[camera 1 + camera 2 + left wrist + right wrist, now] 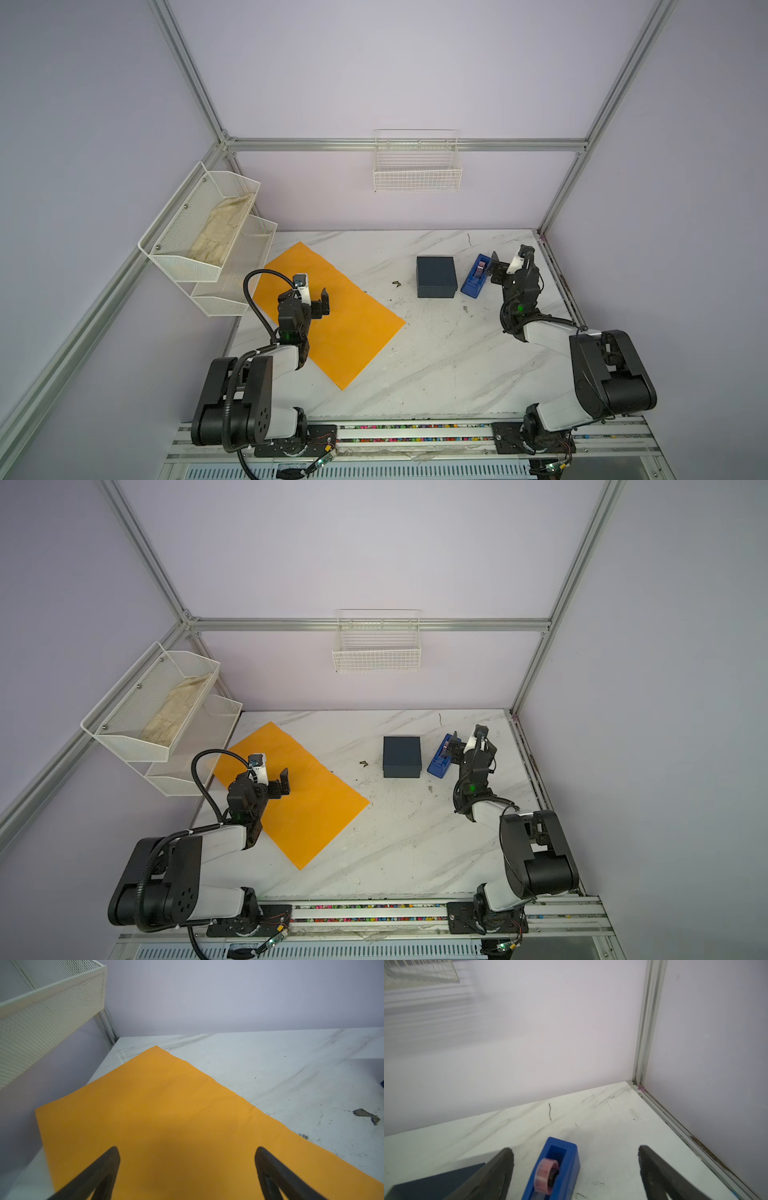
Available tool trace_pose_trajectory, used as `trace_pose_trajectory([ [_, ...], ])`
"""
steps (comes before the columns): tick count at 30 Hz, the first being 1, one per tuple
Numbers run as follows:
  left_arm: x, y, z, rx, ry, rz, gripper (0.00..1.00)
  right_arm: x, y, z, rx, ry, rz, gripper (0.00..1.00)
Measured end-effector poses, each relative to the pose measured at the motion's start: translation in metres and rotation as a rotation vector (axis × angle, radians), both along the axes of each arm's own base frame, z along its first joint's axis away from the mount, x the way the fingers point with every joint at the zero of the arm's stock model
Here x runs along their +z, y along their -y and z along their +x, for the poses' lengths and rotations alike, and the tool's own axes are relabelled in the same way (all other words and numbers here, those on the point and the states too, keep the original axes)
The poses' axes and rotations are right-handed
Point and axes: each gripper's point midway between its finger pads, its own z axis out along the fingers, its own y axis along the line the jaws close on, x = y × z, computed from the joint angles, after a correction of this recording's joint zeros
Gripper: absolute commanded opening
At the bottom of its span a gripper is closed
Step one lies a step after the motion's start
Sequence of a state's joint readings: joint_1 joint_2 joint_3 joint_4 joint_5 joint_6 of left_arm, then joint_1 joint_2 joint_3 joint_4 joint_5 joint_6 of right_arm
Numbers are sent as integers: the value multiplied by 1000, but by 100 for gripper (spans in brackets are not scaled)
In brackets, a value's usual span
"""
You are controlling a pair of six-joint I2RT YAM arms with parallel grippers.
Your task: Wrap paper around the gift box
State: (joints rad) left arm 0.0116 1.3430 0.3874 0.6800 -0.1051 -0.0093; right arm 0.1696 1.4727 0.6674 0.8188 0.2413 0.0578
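A white marble desk (436, 361) inside a lilac-walled booth, seen from above, with a robot arm mounted at each end of its front edge. The paper (345, 328), a plain orange sheet, lies flat and slanted on the left half of the desk. One corner points toward the back left corner and the opposite corner toward the front edge. The gift box (435, 272), dark navy with its lid on, sits on bare marble right of centre, nearer the back edge and well apart from the paper. A blue tape dispenser (475, 279) stands just beside the box, on the side facing the right edge.

The left gripper (187, 1152) hangs over the paper's back left part, fingers spread wide with nothing between them. The right gripper (575, 1150) is poised above the dispenser, fingers released and spread to either side of it, grasping nothing.

A white mesh shelf (178, 232) on the left wall holds a beige cloth (222, 232). A wire basket (417, 176) hangs on the back wall.
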Motion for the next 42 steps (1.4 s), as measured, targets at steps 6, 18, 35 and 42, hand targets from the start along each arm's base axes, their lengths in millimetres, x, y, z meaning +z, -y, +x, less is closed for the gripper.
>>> trace_pose_trajectory([
  [6,25,-5,1,80,-35,-115,100,10,-78,-12,223,-129,138,85],
  [18,15,34,-2,20,-369,-537,82,-62,-250,-105,633,-574,372,74],
  [35,-97,99,-88,-29,-1035,-638,82,-120,-304,-147,616,-833,428,73],
  [42,-101,152,-107,-167,-1116,-591,82,-87,-283,-149,555,-760,478,73],
])
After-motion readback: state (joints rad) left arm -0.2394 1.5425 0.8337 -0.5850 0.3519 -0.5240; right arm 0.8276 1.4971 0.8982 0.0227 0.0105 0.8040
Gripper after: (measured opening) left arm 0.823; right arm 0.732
